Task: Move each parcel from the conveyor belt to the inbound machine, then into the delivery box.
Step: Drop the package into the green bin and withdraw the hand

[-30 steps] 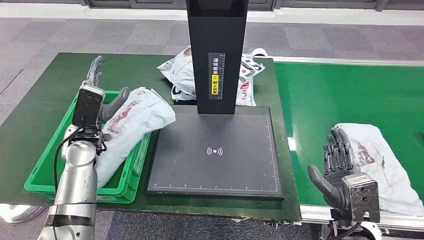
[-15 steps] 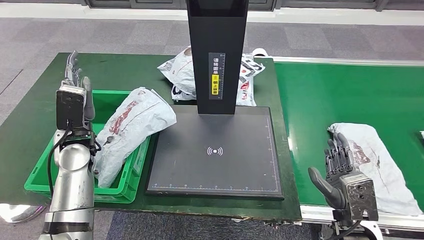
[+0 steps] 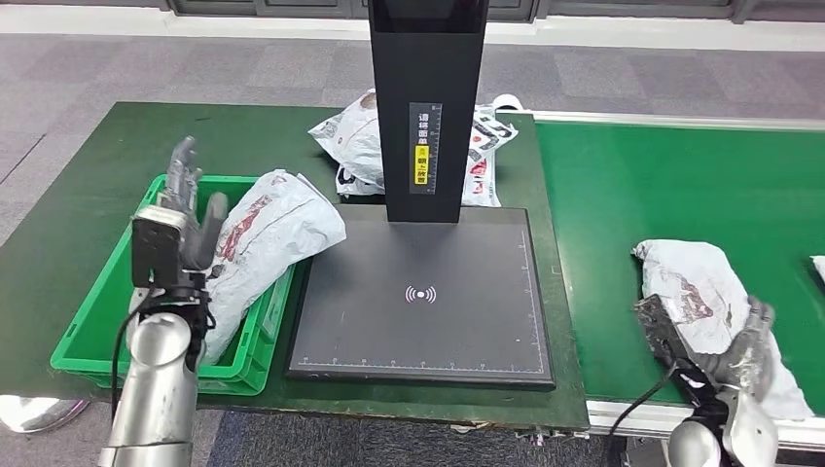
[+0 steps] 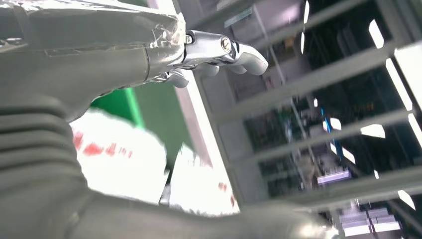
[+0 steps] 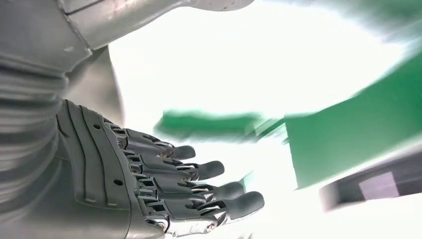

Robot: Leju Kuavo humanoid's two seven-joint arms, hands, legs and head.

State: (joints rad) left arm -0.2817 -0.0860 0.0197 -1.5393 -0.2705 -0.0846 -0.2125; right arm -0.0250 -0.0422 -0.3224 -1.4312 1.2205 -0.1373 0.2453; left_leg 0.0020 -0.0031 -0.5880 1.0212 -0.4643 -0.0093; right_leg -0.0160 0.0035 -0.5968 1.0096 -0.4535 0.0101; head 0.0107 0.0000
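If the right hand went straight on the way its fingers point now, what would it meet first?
Most likely nothing close: the right hand lies at the near edge of the white parcel on the conveyor belt, fingers pointing past its right edge, though depth is unclear.

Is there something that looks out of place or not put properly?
Yes. The parcel in the green box is not fully inside: it leans over the box's rim, its upper end overhanging toward the black scanner plate.
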